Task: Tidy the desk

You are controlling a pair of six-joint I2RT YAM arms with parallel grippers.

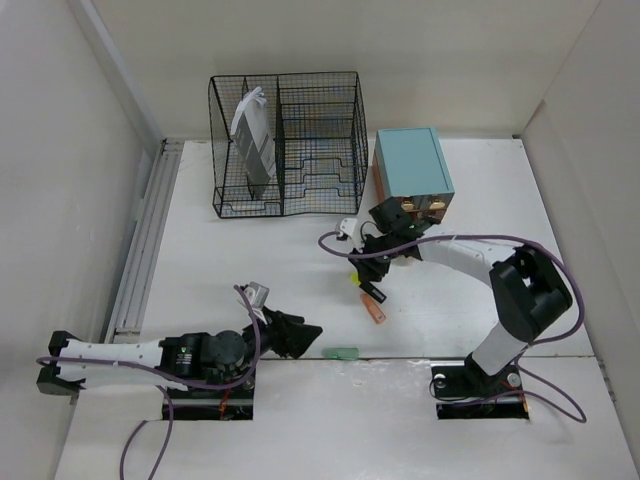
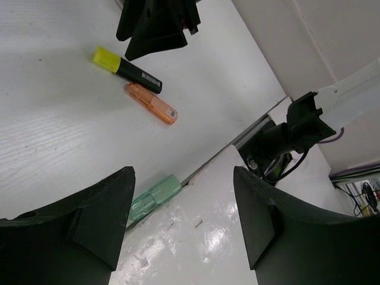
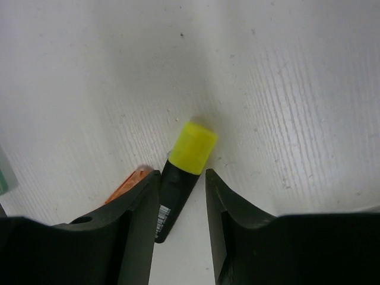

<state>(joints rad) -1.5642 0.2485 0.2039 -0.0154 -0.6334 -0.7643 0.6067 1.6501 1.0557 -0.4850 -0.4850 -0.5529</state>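
The desk (image 1: 250, 270) is a large white tabletop. A black highlighter with a yellow cap (image 3: 181, 169) lies on it below the fingers of my right gripper (image 3: 181, 178), which is low over the desk and open narrowly. The left finger is still above the highlighter and the right finger stands just off it. An orange highlighter (image 3: 126, 185) lies beside it. In the top view my right gripper (image 1: 368, 268) is in front of the teal box. My left gripper (image 2: 184, 219) is open and empty at the near edge, with a green highlighter (image 2: 155, 198) just beyond its left finger.
A black wire rack (image 1: 285, 145) holding a grey-and-white folded item (image 1: 254, 140) stands at the back. A teal-topped drawer box (image 1: 411, 172) stands to its right. The green highlighter (image 1: 342, 352) lies by the seam at the front edge. White walls border the desk.
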